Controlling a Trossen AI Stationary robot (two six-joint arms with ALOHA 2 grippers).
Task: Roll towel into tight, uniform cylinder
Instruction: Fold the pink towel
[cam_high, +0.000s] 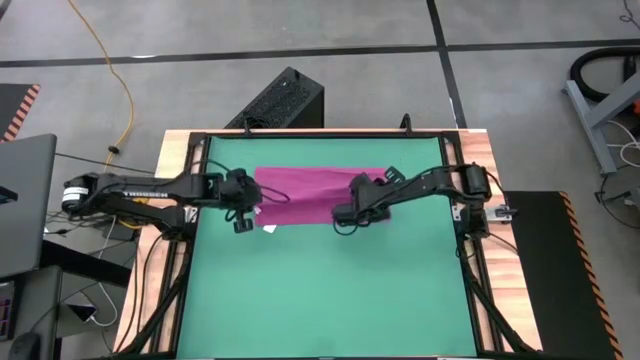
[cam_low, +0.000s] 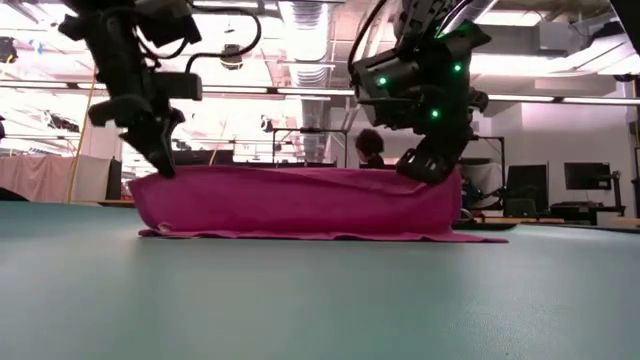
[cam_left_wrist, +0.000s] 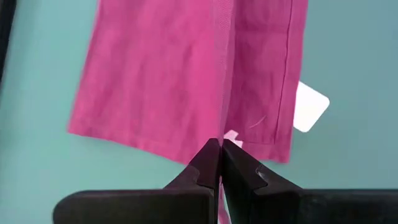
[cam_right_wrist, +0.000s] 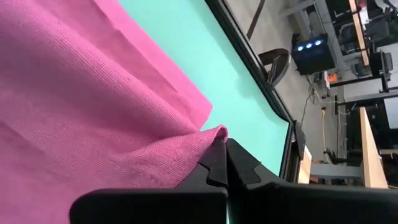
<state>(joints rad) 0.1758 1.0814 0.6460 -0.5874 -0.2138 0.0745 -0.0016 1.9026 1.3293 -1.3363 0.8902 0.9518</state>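
High view shows the left gripper at centre-left of the frame, over the left end of the towel, which lies as a magenta band across the upper middle of the green mat. Its jaws are pressed together, and the left wrist view shows them nipping a thin fold at the towel's near edge, with the small white tag lying just beside that corner on the mat. Further right, the right gripper sits over the towel's right portion, jaws likewise closed; the right wrist view shows a corner of cloth caught between its fingers. Both pinches on the same long edge look meant to lift or turn that edge evenly, so the roll would start straight rather than skewed. From the low view the towel already stands as a low, puffed fold with a flat flap spread under it along the front, so I judge the rolling to be at an early stage and still loose. Toward the bottom of the high frame the mat is bare and offers ample room; toward the top, the towel's far edge lies near the black frame of the table, leaving little room there.
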